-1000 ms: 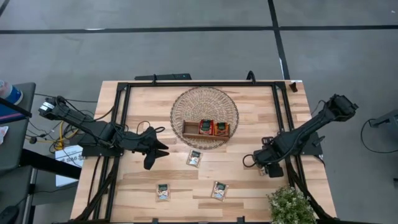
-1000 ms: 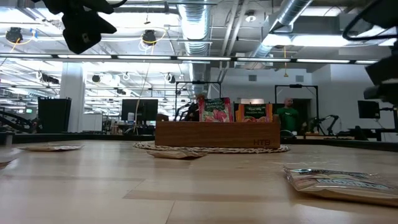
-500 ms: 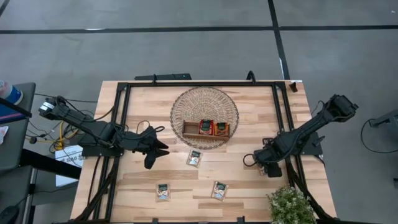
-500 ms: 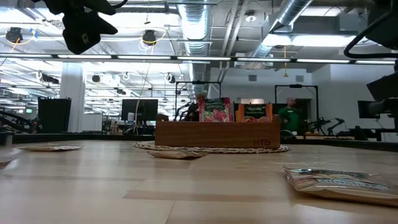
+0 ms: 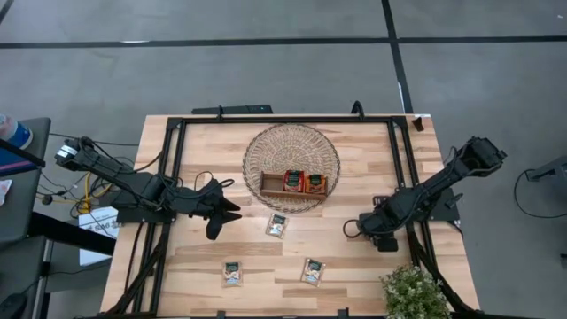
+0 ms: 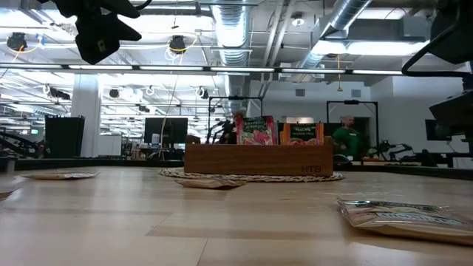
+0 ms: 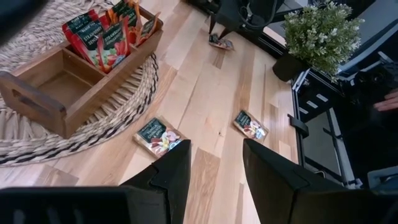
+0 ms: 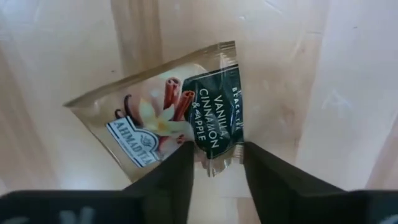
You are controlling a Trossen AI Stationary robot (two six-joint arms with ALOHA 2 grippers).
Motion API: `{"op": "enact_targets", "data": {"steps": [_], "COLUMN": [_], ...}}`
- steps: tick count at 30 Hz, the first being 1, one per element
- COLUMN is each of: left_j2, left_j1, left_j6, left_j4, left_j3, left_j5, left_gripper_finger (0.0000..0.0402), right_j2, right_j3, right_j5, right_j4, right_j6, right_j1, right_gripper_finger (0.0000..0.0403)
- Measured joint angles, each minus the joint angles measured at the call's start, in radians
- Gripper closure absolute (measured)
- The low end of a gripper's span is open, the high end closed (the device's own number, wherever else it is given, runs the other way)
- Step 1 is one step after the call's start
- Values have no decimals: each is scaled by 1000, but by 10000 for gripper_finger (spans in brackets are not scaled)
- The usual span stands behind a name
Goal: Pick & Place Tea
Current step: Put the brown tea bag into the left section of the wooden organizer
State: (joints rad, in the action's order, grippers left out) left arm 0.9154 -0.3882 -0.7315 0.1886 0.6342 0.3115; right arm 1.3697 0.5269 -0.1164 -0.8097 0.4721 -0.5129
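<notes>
Sachets of tea lay scattered across the wooden table [image 5: 354, 142]. Three pale ones with dark-green tops occupied the lower middle of the high view: one [image 5: 277, 225] just below the wicker mat [image 5: 291, 142], one [image 5: 233, 273] at lower left, one [image 5: 312, 271] at lower centre. A red sachet [image 5: 293, 181] and an orange sachet [image 5: 314, 183] stood upright in the brown wooden tray [image 5: 268, 183], which sat on the mat's lower part — both in its right-hand compartments, the left one bare.

Right gripper [image 5: 383, 239] was low over the table at right of centre in the high view. In its wrist view its two fingers [image 8: 171, 177] straddled the dark-green end of a fourth pale sachet [image 8: 161, 118], labelled vanilla, cinnamon and apple, lying flat on the wood; the jaws stood apart, tips at either side of the sachet's edge, contact not discernible.

Left gripper [image 5: 221, 213] hovered at left of centre, clear of the table, its fingers [image 7: 171, 177] spread and holding nothing.

Potted plant [image 5: 413, 292] stood at the lower right table edge. A person [image 6: 344, 138] in green showed in the room beyond, in the low view.
</notes>
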Motion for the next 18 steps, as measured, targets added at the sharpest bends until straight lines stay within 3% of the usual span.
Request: {"op": "enact_targets", "data": {"steps": [9, 18], "left_j2": [0, 0], "left_j1": [0, 0], "left_j6": [0, -14], "left_j4": [0, -46], "left_j3": [0, 0], "left_j5": [0, 12], "left_gripper_finger": [263, 263], "right_j2": [-46, -51], "right_j3": [23, 58], "right_j5": [18, 30], "right_j4": [16, 45], "right_j6": [89, 236], "right_j1": [18, 5], "right_gripper_finger": [389, 400]}}
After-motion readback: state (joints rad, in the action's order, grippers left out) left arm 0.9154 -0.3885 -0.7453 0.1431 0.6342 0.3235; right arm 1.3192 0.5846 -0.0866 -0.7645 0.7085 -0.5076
